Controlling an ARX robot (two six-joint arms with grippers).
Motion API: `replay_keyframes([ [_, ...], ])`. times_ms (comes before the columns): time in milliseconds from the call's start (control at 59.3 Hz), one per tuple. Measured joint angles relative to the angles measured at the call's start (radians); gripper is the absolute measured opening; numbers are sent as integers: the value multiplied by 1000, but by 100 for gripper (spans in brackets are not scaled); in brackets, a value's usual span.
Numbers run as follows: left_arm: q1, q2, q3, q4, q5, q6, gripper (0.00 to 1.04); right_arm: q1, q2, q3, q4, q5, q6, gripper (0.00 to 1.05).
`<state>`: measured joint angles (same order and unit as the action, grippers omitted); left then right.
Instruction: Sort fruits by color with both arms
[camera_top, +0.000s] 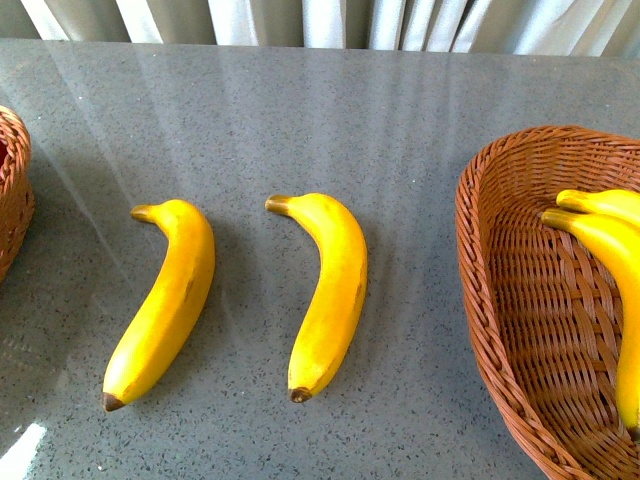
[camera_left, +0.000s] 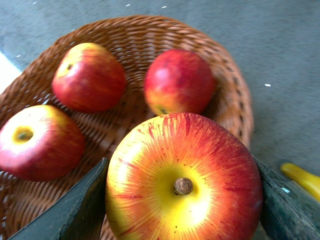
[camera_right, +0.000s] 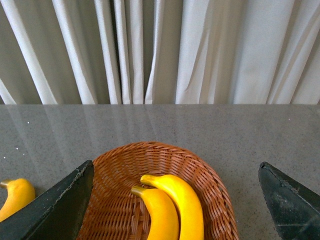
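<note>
In the left wrist view my left gripper (camera_left: 182, 200) is shut on a red apple (camera_left: 185, 180) with a yellow patch round its stem, held above a wicker basket (camera_left: 220, 65). Three more red apples (camera_left: 89, 76) (camera_left: 179, 81) (camera_left: 37, 142) lie in that basket. My right gripper (camera_right: 175, 200) is open over another wicker basket (camera_right: 215, 200) that holds two bananas (camera_right: 177, 202). On the grey table two yellow bananas (camera_top: 165, 300) (camera_top: 328, 290) lie side by side. Neither arm shows in the front view.
The banana basket (camera_top: 500, 300) stands at the table's right edge and a sliver of the apple basket (camera_top: 12, 190) at the left. White curtains (camera_right: 160, 50) hang behind the table's far edge. A banana tip (camera_left: 302, 177) shows beside the apple basket.
</note>
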<state>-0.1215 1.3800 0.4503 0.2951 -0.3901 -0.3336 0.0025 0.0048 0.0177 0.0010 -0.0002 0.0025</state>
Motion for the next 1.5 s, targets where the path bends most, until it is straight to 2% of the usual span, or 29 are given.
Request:
replay_keyframes([
  [169,78,83,-6,66,8,9,71,0,0,0,0,0,0,96],
  [574,104,248,17,128,17,10,71,0,0,0,0,0,0,96],
  [675,94,240,16,138,17,4,94,0,0,0,0,0,0,96],
  [709,88,232,15,139,16,5,97,0,0,0,0,0,0,96],
  [945,47,97,-14,135,14,7,96,0,0,0,0,0,0,96],
  [1097,23,-90,-44,149,37,1,96,0,0,0,0,0,0,96],
  [1350,23,-102,-48,154,45,2,95,0,0,0,0,0,0,96],
  [1367,29,-90,-61,201,79,26,93,0,0,0,0,0,0,96],
  [1400,45,-53,-113,390,190,85,86,0,0,0,0,0,0,96],
  [1502,73,-26,-232,713,350,217,70,0,0,0,0,1,0,96],
])
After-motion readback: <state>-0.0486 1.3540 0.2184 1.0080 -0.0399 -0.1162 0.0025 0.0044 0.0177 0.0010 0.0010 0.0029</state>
